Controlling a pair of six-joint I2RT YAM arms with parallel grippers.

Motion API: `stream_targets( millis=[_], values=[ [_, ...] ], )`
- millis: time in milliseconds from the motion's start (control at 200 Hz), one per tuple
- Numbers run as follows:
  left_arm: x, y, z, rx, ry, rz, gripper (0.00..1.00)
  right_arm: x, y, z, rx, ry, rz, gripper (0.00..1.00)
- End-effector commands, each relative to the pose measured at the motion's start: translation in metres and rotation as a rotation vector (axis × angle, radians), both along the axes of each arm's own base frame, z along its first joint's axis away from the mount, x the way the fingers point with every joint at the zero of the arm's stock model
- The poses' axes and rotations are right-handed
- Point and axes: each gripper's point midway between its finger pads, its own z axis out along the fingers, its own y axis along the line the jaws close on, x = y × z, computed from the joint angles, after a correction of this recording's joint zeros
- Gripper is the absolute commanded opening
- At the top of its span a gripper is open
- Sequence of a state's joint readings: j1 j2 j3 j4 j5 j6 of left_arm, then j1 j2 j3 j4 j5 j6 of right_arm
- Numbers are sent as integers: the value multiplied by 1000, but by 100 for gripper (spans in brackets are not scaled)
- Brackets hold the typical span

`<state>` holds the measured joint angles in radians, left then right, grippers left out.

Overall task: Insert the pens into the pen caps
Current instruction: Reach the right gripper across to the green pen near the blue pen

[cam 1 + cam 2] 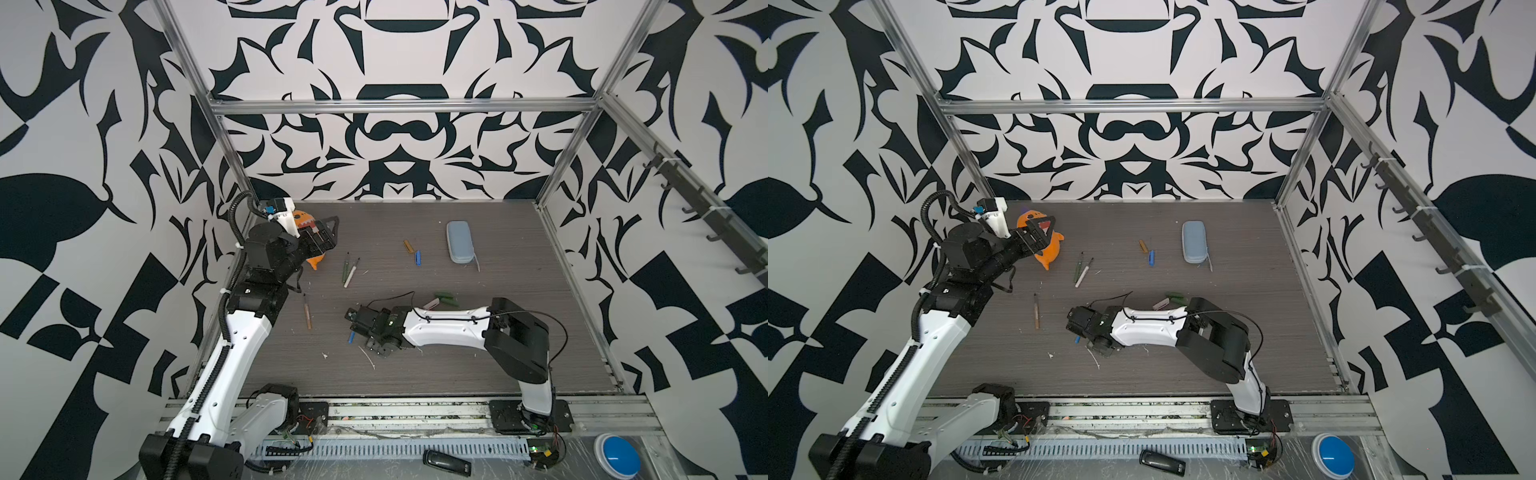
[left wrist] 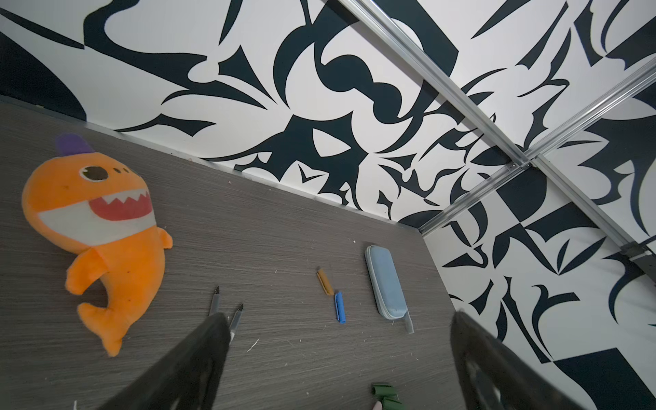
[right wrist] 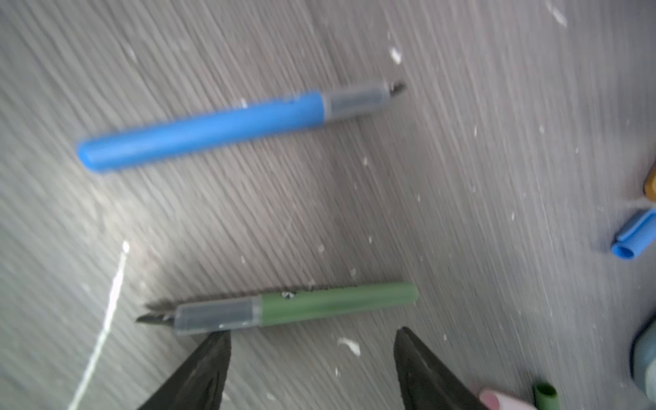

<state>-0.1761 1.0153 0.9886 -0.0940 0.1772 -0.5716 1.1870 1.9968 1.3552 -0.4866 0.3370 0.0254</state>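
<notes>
the right gripper (image 3: 312, 333) hangs low over the table (image 1: 498, 357) with its jaws parted and nothing between them. just past its fingertips (image 3: 218, 349) lies a green pen (image 3: 319, 305), flat on the wood with its dark tip pointing one way. beyond it, apart and roughly parallel, lies the blue pen (image 3: 213, 127), its tip pointing the opposite way. in both top views only one end of that blue pen pokes out beside the gripper, and the green one is hidden under the arm. behind the right forearm sit two green caps (image 1: 446, 298) side by side, with the pale pink cap (image 1: 431, 303) next to them. farther back, the orange-brown cap (image 1: 408, 246) and the blue cap (image 1: 418, 257) lie close together, near the pale blue case (image 1: 459, 241). toward the left, the other green pen (image 1: 345, 269) and the white-pink pen (image 1: 351, 273) lie close alongside each other. the orange-brown pen (image 1: 307, 312) lies alone, nearer the front. the left gripper (image 2: 339, 315) is raised above the table at the back left, jaws spread wide and empty, close to an orange shark plush (image 2: 99, 227).
</notes>
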Motion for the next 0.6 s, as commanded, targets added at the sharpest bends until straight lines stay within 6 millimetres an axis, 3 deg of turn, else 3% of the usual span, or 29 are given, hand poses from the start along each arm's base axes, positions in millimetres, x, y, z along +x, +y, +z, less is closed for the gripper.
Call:
stream_targets(
  millis=[0, 405, 535, 595],
  values=[
    [1, 1, -4, 5, 0, 8, 99, 15, 21, 12, 52, -57, 7, 77],
    [3, 3, -8, 24, 5, 18, 99, 64, 28, 13, 99, -31, 27, 73],
    [4, 3, -9, 30, 6, 18, 99, 72, 33, 13, 127, -6, 59, 74],
    [4, 2, -9, 30, 7, 13, 99, 65, 41, 10, 142, 34, 123, 74]
  ],
)
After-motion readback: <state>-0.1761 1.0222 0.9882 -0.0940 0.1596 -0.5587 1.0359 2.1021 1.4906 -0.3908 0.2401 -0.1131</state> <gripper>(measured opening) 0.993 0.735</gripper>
